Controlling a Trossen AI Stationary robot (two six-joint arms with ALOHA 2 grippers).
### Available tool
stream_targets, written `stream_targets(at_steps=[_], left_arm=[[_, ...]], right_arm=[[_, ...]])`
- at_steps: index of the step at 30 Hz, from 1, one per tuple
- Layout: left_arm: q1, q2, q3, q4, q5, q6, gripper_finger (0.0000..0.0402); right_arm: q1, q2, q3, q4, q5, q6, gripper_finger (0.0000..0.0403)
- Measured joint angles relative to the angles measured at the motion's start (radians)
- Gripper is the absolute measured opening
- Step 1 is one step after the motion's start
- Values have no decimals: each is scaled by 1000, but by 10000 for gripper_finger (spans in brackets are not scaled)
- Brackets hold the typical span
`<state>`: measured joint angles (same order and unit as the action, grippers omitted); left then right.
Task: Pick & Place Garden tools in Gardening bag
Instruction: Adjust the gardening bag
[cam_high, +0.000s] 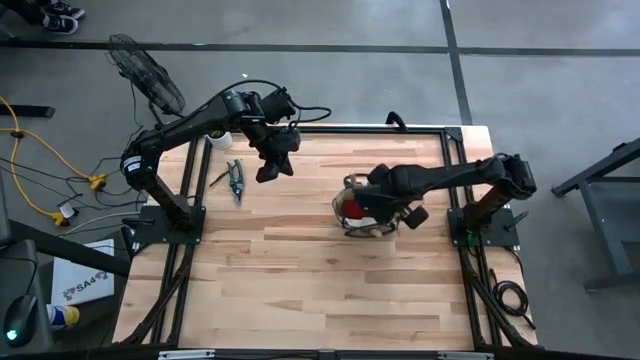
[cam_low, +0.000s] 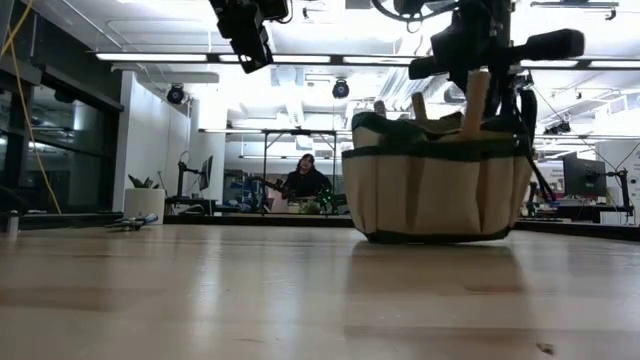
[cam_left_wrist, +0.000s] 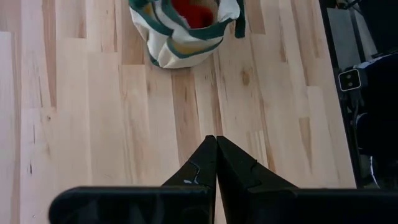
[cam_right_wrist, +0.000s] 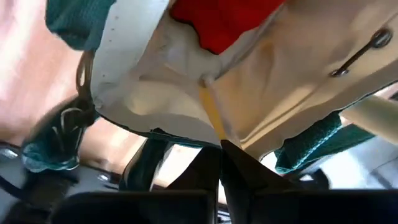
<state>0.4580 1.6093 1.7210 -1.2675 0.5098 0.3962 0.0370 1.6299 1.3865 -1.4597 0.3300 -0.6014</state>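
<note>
Right tool (cam_right_wrist: 219, 149), pressed together, is above the mouth of the bag (cam_high: 362, 208), which has a red glove (cam_high: 349, 207) inside; left tool (cam_left_wrist: 216, 144), also pressed together, hovers over the worktop (cam_high: 300, 270).

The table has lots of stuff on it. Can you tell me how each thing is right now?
Gardening bag: upright, open-topped, tools and something red inside.
Pruning shears: lying flat on the table, not yet bagged.
Left tool: shut, empty, raised above the table.
Right tool: shut, over the bag's mouth.
Small white pot: standing at the table's far edge.
</note>
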Motion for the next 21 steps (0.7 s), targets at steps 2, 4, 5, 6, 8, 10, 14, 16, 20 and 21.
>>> stream_targets(at_steps=[2, 4, 5, 6, 8, 10, 14, 16, 20, 21], left_arm=[[0, 0, 0, 0, 0, 0, 0], [0, 0, 0, 0, 0, 0, 0], [0, 0, 0, 0, 0, 0, 0], [0, 0, 0, 0, -1, -1, 0], [0, 0, 0, 0, -2, -7, 0], [0, 0, 0, 0, -2, -8, 0], [0, 0, 0, 0, -4, -8, 0], [0, 0, 0, 1, -4, -8, 0], [0, 0, 0, 1, -5, -8, 0], [0, 0, 0, 1, -5, -8, 0]], right_arm=[[-18, 0, 0, 3, 6, -42, 4], [-35, 0, 0, 16, 8, -58, 4], [-43, 0, 0, 23, 10, -58, 4], [-50, 0, 0, 29, 10, -59, 4], [-61, 0, 0, 39, 9, -67, 4], [-70, 0, 0, 48, 8, -76, 4], [-86, 0, 0, 63, 7, -62, 4], [-93, 0, 0, 72, 0, -53, 4], [-106, 0, 0, 81, -31, -52, 4], [-109, 0, 0, 84, -39, -53, 4]])
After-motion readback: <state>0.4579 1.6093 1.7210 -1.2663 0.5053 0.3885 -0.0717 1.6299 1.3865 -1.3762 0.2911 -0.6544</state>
